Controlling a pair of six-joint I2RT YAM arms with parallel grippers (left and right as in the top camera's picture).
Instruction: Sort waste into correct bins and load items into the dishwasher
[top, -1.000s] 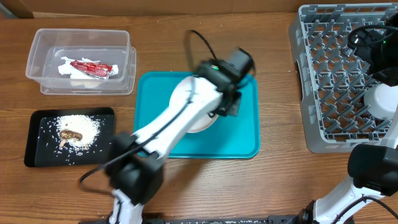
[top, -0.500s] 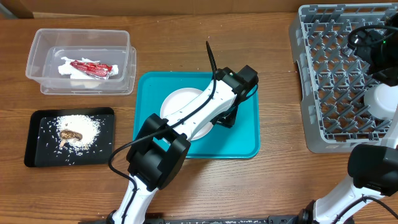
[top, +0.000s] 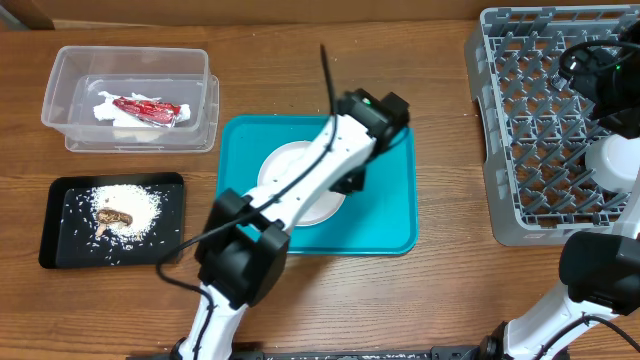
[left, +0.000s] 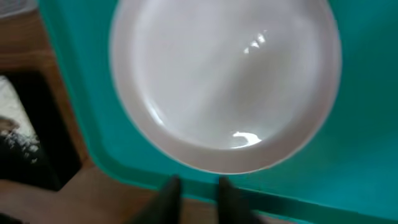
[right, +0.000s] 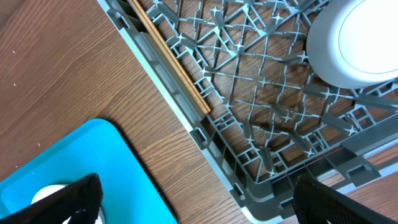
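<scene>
Wooden bench (top: 450, 290); on the teal tray (top: 395, 215) the plate (left: 224, 81) lies just ahead of my left tool (left: 194, 193), jaws slightly parted, empty.

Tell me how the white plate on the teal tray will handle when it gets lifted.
The plate, evenly round, looks rigid and should keep its shape. Its glossy highlights suggest a slick surface that could slip in a pinch at the rim. It lies flat on the teal tray, so it is unlikely to roll, though it may slide when pushed.
</scene>
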